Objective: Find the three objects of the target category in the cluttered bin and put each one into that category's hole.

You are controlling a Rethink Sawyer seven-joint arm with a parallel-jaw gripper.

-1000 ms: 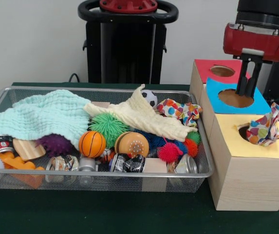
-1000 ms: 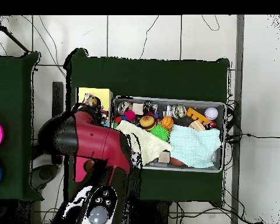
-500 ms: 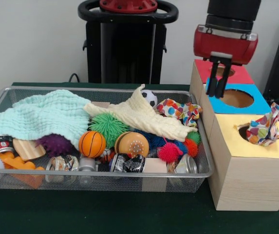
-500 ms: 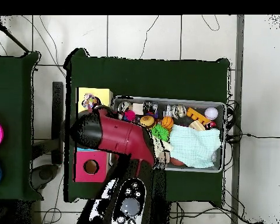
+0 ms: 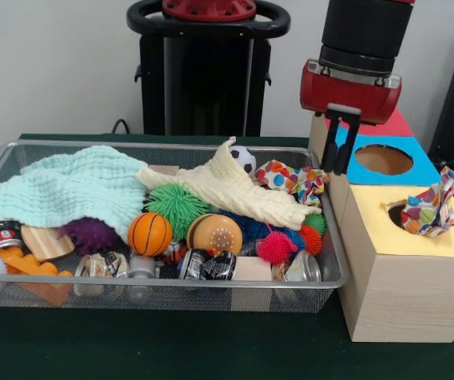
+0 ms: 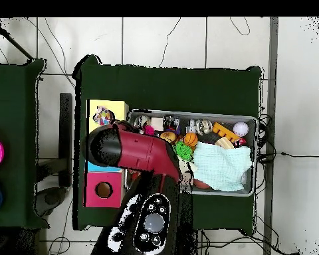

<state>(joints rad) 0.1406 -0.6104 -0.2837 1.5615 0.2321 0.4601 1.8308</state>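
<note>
— Hovering where, the gripper (image 5: 339,155)?
— Above the seam between the mesh bin (image 5: 211,291) and the wooden box (image 5: 405,289), just over the bin's right end. Fingers hang close together, nothing between them — looks closed and empty.
— Cloths?
— One dotted cloth (image 5: 429,207) is stuffed in the yellow panel's hole (image 5: 397,214), half sticking out. A second dotted cloth (image 5: 292,180) lies in the bin at its right end, near the gripper. Cream cloth (image 5: 230,190) drapes across the middle, mint cloth (image 5: 64,190) on the left.
— Other clutter?
— Mini basketball (image 5: 149,233), green spiky ball (image 5: 177,206), cans along the front wall.
— Overhead?
— Red arm (image 6: 139,151) covers the bin's box-side end; gripper itself is hidden there. Blue hole (image 5: 383,159) is empty.
</note>
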